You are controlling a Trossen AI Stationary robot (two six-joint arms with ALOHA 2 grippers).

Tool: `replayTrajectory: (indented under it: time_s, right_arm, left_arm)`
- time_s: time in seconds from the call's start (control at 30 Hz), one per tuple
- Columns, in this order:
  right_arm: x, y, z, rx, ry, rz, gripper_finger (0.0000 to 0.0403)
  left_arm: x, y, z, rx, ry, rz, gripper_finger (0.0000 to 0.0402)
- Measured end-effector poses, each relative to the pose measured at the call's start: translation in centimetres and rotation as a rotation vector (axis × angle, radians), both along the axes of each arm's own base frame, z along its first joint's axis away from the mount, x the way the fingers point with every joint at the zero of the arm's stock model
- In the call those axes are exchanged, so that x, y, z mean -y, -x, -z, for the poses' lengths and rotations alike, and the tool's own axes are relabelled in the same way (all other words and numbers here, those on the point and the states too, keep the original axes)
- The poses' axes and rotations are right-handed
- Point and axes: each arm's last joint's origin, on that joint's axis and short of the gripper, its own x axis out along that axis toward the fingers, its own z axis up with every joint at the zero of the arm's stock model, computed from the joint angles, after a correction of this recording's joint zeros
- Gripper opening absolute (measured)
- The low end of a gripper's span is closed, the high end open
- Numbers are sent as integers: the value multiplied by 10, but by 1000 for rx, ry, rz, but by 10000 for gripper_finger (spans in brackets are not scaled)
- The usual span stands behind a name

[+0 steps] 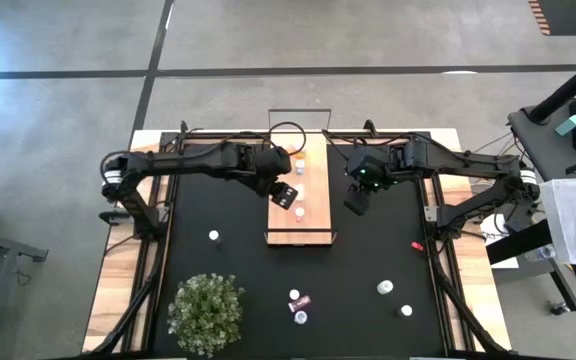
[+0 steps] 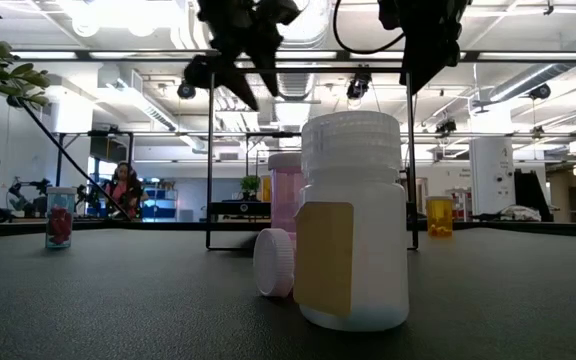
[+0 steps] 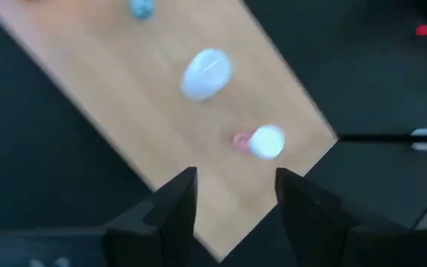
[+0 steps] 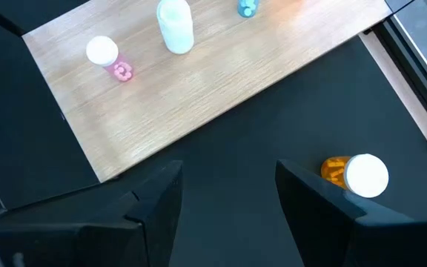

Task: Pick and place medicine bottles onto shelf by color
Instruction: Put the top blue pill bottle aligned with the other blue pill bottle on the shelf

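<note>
The light wood shelf (image 1: 313, 225) lies at the middle of the black mat. On it stand a white bottle (image 3: 206, 74), a pink bottle with a white cap (image 3: 265, 141) and a bluish one (image 3: 141, 9). My left gripper (image 3: 232, 196) is open and empty, above the shelf's left edge (image 1: 284, 195). My right gripper (image 4: 228, 185) is open and empty over the mat just right of the shelf (image 1: 355, 200). An orange bottle with a white cap (image 4: 358, 174) stands on the mat beside its fingers.
More bottles stand on the mat: one at the left (image 1: 214, 236), a few near the front middle (image 1: 298, 305), two at the front right (image 1: 385, 287). A green plant (image 1: 206, 310) stands front left. A small red thing (image 1: 417, 245) lies at the mat's right.
</note>
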Motion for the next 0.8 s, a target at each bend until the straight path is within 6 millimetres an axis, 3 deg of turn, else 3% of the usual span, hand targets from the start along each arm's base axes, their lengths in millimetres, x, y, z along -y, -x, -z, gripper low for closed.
replayTrajectory:
  time_s: [0.17,0.37,0.6,0.8]
  right_arm:
    - [1,-3,-2,39,5,11,206]
    - [3,-7,-5,87,55,34,206]
    - [3,-8,-5,99,57,33,206]
    - [3,-8,-5,99,57,33,206]
  left_arm:
    - [6,24,-4,-139,12,5,213]
    - [19,42,16,-338,43,-18,239]
    - [39,72,29,-340,97,-137,241]
    - [55,98,59,-322,158,-245,241]
